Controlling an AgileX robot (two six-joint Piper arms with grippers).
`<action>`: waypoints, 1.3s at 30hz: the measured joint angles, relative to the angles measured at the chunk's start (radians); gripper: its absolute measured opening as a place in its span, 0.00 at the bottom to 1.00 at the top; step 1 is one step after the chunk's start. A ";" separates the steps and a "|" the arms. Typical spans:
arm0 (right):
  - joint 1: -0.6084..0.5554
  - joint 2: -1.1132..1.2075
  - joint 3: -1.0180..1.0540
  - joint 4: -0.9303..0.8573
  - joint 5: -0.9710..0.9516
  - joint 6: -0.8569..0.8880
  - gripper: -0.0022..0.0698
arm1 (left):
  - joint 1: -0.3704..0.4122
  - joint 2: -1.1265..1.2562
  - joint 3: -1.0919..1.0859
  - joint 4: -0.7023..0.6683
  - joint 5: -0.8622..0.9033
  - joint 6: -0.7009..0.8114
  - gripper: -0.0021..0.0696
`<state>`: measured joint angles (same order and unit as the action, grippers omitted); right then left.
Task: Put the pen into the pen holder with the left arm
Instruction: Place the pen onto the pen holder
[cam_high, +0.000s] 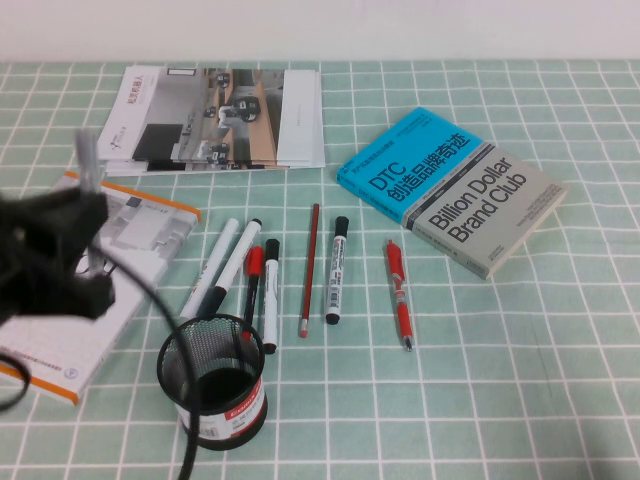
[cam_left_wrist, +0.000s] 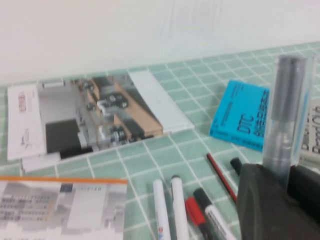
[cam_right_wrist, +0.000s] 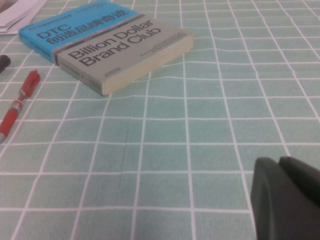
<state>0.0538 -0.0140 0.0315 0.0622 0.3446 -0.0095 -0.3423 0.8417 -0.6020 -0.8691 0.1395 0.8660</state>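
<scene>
Pen (cam_high: 88, 160), slim, pale grey and semi-transparent, stands nearly upright in the left gripper (cam_high: 75, 235), which is clenched on its lower part. In the high view this gripper sits at about 9 o'clock, raised above an orange-edged booklet (cam_high: 150, 215) on the surface (cam_high: 520, 380), a green cloth with a white grid. In the left wrist view the pen (cam_left_wrist: 287, 115) rises out of the black gripper body (cam_left_wrist: 272, 205), its upper length free in the air.

At about 7 o'clock stands the pen holder (cam_high: 213, 382), a black wire-mesh cup with a solid base band and a small red label. It is upright, to the right of the gripper and nearer the camera, apart from the pen.

Just beyond the holder lie two white markers (cam_high: 222, 262), a red-capped marker (cam_high: 252, 280), a black-capped marker (cam_high: 270, 295), a thin red pencil (cam_high: 309, 268) and another black-capped marker (cam_high: 336, 270). A red pen (cam_high: 400, 293) lies further right. A blue and grey book (cam_high: 455, 187) rests at 2 o'clock, and a photo brochure (cam_high: 215, 118) at 11 o'clock.

The right gripper (cam_right_wrist: 287, 200) shows in its own wrist view and at the bottom right corner of the high view, low over bare cloth near the book (cam_right_wrist: 107, 45); whether it is released or clenched cannot be told.
</scene>
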 joint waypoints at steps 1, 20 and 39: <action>0.000 0.000 0.000 0.000 0.000 0.000 0.00 | 0.000 -0.017 0.019 -0.005 -0.005 0.006 0.10; 0.000 0.000 0.000 0.002 0.000 0.000 0.00 | 0.000 -0.055 0.051 0.136 0.003 -0.110 0.10; 0.000 0.000 0.000 0.004 0.000 0.000 0.00 | -0.141 -0.023 0.298 1.063 -0.599 -1.119 0.10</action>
<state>0.0538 -0.0140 0.0315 0.0661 0.3446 -0.0095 -0.4833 0.8185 -0.3040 0.1940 -0.4598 -0.2531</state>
